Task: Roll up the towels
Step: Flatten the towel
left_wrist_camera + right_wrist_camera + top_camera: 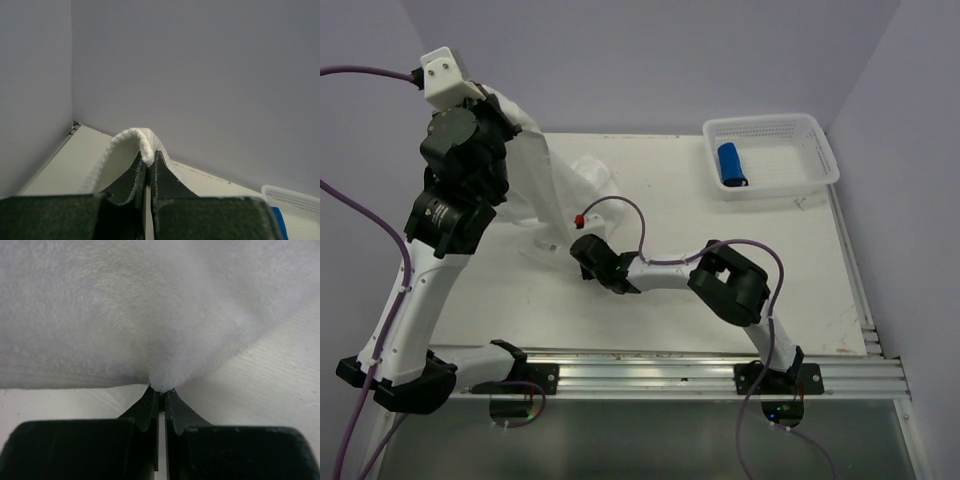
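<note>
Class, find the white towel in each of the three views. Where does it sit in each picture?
Top external: white towel left of centre, draped down onto the table.
Left wrist: bottom centre, pinched in the left tool.
Right wrist: fills the upper half.
Shared landmark: the table.

Even, soft light with faint shadows on the bench [680, 190] (the wrist views are slightly blurred close up).

White towel [160, 310]: fuzzy matt cloth
</note>
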Controlling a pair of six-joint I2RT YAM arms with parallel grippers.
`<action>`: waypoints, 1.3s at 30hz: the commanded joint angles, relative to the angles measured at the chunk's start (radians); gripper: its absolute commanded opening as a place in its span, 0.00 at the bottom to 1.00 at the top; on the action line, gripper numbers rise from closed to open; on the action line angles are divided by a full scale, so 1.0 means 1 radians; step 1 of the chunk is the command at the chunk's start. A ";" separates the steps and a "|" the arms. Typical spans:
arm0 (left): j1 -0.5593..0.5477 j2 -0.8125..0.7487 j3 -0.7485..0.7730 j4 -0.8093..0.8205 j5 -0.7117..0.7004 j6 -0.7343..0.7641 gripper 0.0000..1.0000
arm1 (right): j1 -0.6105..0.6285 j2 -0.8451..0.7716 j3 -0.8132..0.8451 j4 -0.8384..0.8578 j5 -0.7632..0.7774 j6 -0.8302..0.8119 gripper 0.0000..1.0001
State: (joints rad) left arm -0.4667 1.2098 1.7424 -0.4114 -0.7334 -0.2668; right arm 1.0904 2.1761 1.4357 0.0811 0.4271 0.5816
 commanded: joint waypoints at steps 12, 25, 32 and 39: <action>0.005 -0.096 -0.057 0.043 0.020 -0.093 0.00 | -0.067 -0.634 0.004 -0.423 0.143 -0.284 0.00; 0.005 -0.392 -0.515 -0.049 -0.084 -0.241 0.00 | -0.020 -0.691 0.007 -0.715 -0.139 -0.424 0.13; 0.005 -0.499 -0.658 -0.164 -0.136 -0.340 0.00 | -0.003 -0.867 -0.205 -0.650 -0.208 -0.350 0.53; 0.005 -0.538 -0.715 -0.210 -0.216 -0.362 0.00 | -0.024 -0.946 -0.320 -0.692 -0.011 -0.155 0.50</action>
State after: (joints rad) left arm -0.4667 0.6933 1.0367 -0.6224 -0.8680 -0.5865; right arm 1.0832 1.2514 1.1580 -0.6128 0.3286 0.3065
